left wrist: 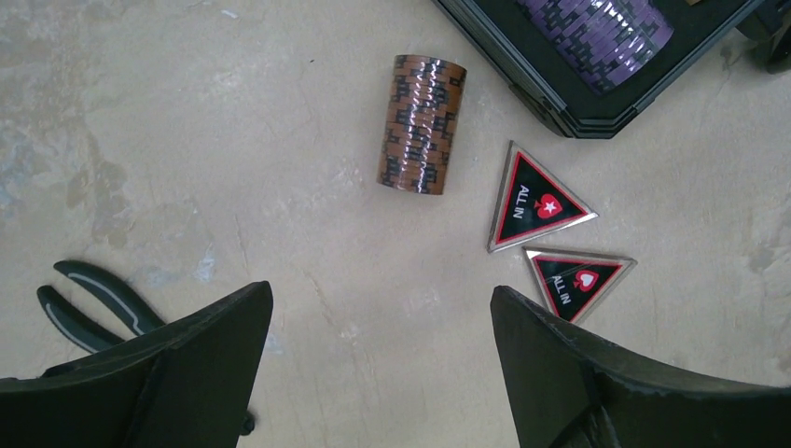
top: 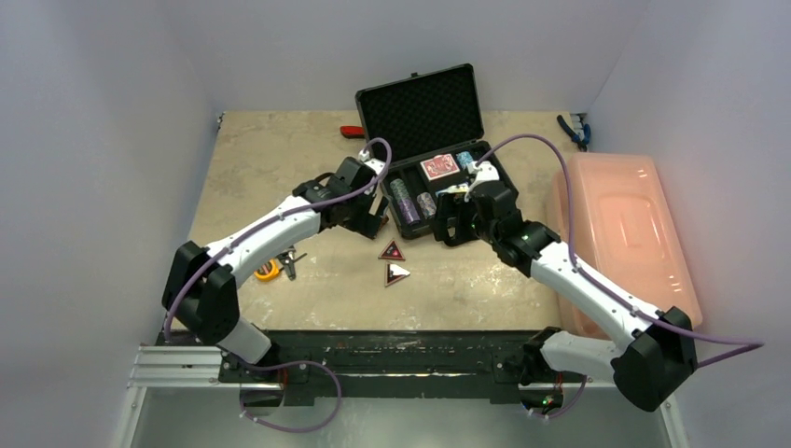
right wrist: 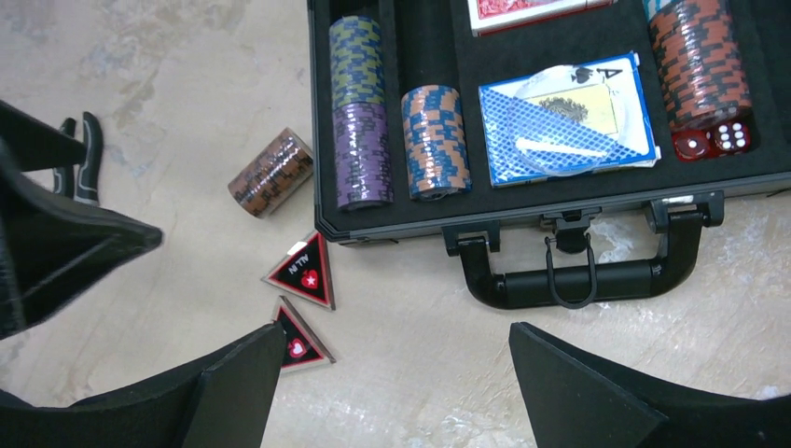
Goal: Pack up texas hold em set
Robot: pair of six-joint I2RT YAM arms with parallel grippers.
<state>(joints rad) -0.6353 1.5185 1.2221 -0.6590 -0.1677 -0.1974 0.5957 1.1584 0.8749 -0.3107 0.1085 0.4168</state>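
The black briefcase (top: 422, 112) lies open at the back, with its handle (right wrist: 578, 280) toward me. Its foam slots hold a green and purple chip stack (right wrist: 359, 112), a blue and orange stack (right wrist: 434, 140), a red stack (right wrist: 700, 61), a blue deck (right wrist: 569, 117) and a red deck (right wrist: 532, 9). A brown chip stack (left wrist: 422, 123) lies on its side left of the case. Two triangular ALL IN markers (left wrist: 536, 198) (left wrist: 576, 280) lie in front of the case. My left gripper (left wrist: 381, 289) is open and empty above the table near the brown stack. My right gripper (right wrist: 395, 327) is open and empty in front of the handle.
A large pink bin (top: 625, 233) stands at the right. Dark-handled pliers (left wrist: 93, 299) and a yellow tape measure (top: 268, 271) lie at the left. A red-handled tool (top: 352, 132) and blue pliers (top: 572, 131) lie along the back.
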